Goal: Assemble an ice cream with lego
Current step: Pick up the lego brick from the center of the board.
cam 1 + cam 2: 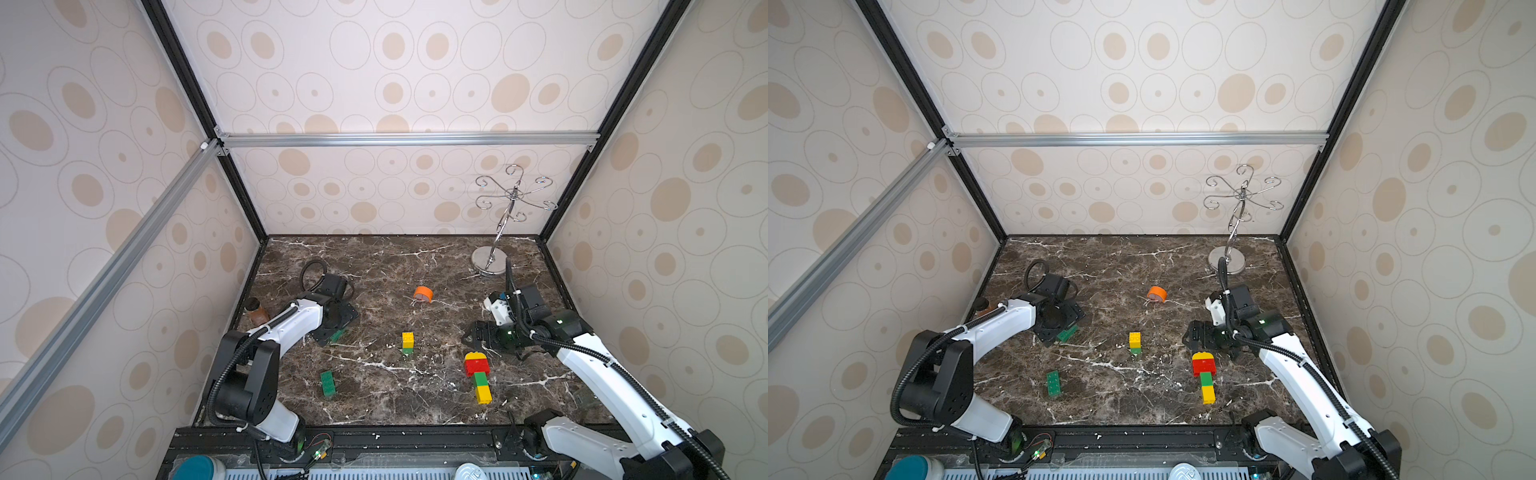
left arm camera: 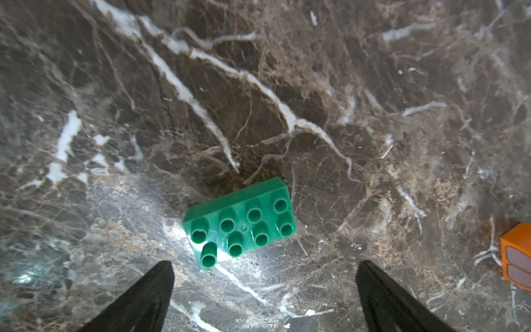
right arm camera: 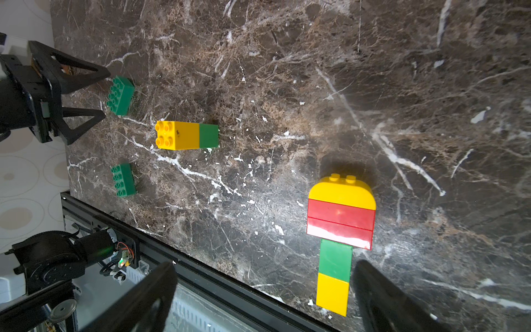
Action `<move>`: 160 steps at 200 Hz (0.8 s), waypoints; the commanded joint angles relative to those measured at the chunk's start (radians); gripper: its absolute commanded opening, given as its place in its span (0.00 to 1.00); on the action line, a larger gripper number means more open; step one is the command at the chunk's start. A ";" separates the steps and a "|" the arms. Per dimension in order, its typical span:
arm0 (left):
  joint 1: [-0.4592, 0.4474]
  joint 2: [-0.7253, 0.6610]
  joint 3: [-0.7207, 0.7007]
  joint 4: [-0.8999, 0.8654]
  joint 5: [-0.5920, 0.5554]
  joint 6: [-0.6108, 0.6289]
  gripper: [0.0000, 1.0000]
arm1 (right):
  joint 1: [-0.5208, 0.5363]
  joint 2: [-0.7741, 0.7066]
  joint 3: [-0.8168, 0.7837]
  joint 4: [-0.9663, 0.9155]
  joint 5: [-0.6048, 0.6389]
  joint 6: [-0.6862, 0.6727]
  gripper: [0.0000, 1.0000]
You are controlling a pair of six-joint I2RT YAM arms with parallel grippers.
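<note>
On the marble surface (image 1: 395,266), beside the right tool (image 1: 471,337): one ice cream (image 1: 478,376) lying flat, yellow dome over two red bricks on a green-and-yellow stick, seemingly near complete. Loose, perhaps still to add: orange dome (image 1: 423,294), yellow-and-green stack (image 1: 407,343), near green brick (image 1: 328,383), and far green brick (image 2: 240,222) under the left tool (image 2: 264,267). Both tools spread apart, holding nothing.

Top views overhead, wrist views close — table (image 1: 374,266) shared
</note>
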 commanded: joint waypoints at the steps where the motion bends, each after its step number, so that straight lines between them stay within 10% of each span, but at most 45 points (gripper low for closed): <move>1: 0.019 0.028 0.000 -0.009 0.022 0.023 0.98 | -0.008 0.005 0.022 -0.019 0.001 -0.017 0.99; 160: 0.047 0.099 0.000 0.035 0.027 0.007 0.90 | -0.008 -0.015 0.006 -0.020 0.007 -0.013 0.98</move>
